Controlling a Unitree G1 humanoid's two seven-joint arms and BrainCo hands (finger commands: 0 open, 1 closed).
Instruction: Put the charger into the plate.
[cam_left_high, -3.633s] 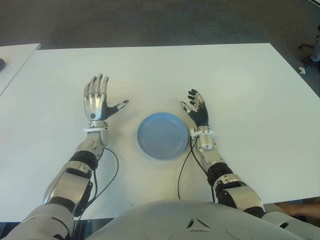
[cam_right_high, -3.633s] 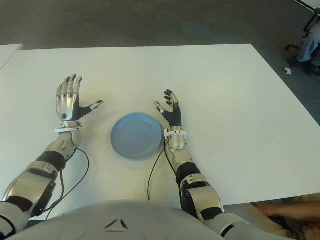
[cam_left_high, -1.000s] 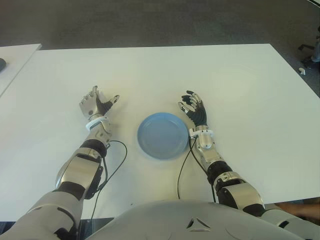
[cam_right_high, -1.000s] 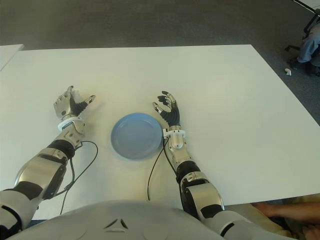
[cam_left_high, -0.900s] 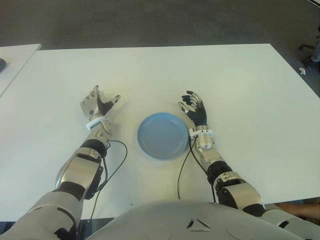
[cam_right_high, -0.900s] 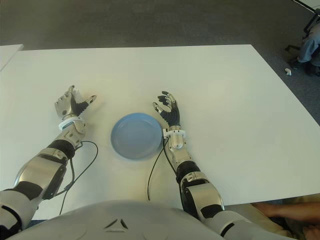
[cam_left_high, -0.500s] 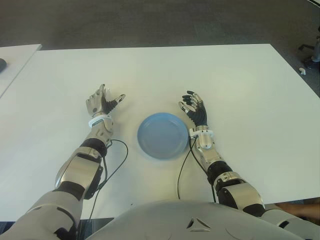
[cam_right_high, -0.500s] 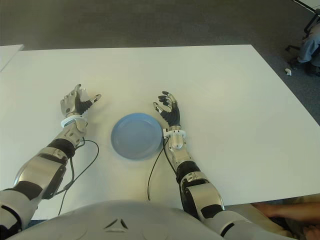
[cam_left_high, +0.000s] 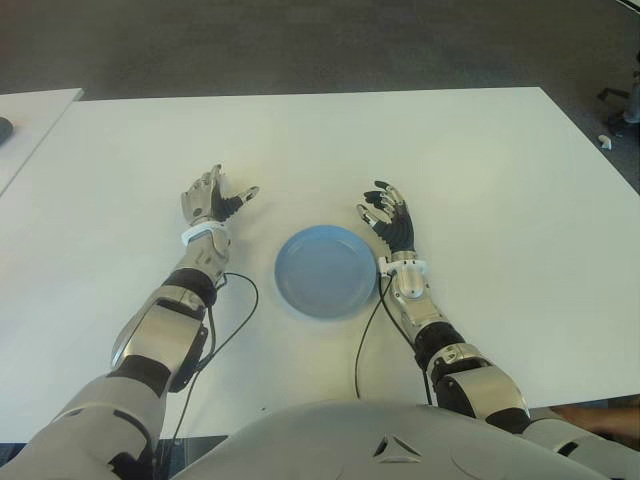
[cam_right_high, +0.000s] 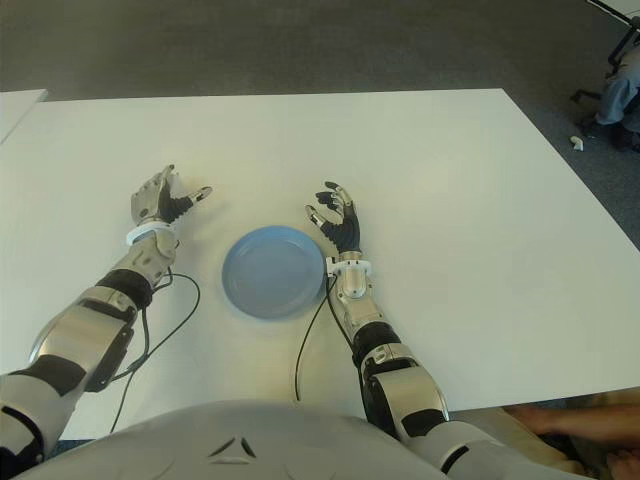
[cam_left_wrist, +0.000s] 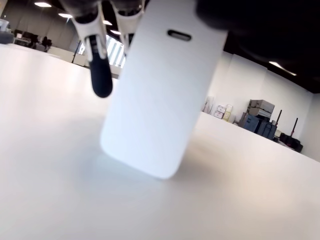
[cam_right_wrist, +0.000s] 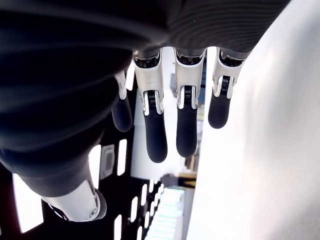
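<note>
White charger (cam_left_wrist: 160, 90) at the left hand (cam_left_high: 208, 196), fingers still open, left of the blue plate (cam_left_high: 325, 271) — plate bare. Right hand (cam_left_high: 390, 216) just right of plate, fingers loosely curled, holding nothing.

Your eye views are evenly and brightly lit from overhead, so the white table (cam_left_high: 480, 200) glows pale with a faint greenish cast and only soft, short shadows under the blue plate (cam_left_high: 326, 271) and the arms. The far floor stays dim. In your left wrist view the charger (cam_left_wrist: 160, 85) sits close and soft-edged (its shadow smears beneath it). Your right wrist view is mostly black silhouette against blown-out glare.
</note>
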